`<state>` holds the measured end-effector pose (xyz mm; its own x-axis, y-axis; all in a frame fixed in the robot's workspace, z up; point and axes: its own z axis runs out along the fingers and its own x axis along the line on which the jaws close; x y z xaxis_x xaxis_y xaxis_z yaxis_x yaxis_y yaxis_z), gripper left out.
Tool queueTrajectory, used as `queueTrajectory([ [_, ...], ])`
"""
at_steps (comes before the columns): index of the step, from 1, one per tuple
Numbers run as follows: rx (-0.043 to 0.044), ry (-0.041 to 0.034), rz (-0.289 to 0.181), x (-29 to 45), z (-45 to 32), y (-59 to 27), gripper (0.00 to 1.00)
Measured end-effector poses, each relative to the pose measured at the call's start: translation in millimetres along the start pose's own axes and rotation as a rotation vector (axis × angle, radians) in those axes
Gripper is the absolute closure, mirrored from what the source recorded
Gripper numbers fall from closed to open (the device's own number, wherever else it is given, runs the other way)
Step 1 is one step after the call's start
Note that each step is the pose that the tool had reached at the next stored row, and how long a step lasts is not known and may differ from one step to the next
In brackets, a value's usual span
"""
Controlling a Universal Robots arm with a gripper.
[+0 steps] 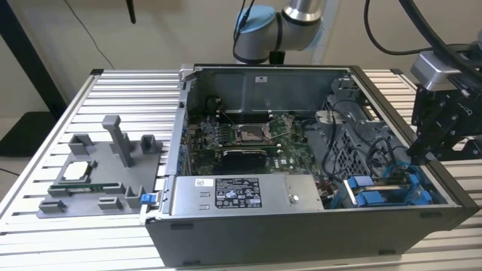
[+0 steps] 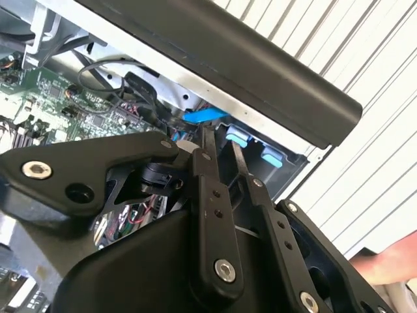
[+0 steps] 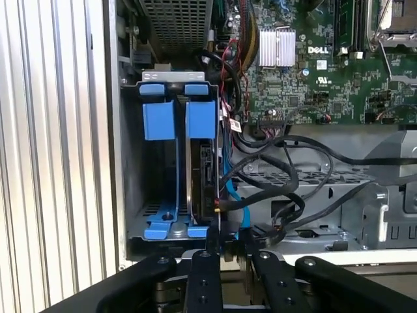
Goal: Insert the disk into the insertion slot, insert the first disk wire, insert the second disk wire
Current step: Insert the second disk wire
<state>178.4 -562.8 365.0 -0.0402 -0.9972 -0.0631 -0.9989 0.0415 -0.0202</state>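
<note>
The disk [image 3: 203, 176] stands on edge in its blue carrier [image 3: 201, 119], seated in the insertion slot [image 3: 130, 169], the grey drive cage at the case's front corner on the exterior view's right [image 1: 423, 189]. A second blue carrier [image 3: 158, 117] sits beside it. A thin blue disk wire [image 3: 229, 192] runs along the disk's edge to my gripper [image 3: 228, 246], whose fingers [image 3: 212, 242] stand open around its end. In the exterior view the gripper [image 1: 416, 160] hangs just over the cage, with the blue wire [image 1: 401, 171] leading to it. In the second wrist view the gripper [image 2: 221, 140] has the blue wire end [image 2: 205, 116] at its tip.
Black cable bundles [image 3: 306, 176] cross beside the cage. The power-supply box [image 1: 241, 195] lies at the case front and the motherboard [image 1: 241, 135] behind it. A grey fixture tray [image 1: 98, 169] sits on the slatted table. A person's arm is at the table's edge.
</note>
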Motion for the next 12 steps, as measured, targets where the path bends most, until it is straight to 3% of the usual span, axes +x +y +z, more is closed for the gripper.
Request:
queueTrajectory([
  [7,-0.0034,-0.0022,0.000,2.8,1.8,-2.0,0.00],
  [9,-0.0048,-0.0124,0.001,3.6,2.6,-2.2,0.00],
  [12,-0.0064,-0.0441,0.003,4.0,3.0,-2.2,0.00],
])
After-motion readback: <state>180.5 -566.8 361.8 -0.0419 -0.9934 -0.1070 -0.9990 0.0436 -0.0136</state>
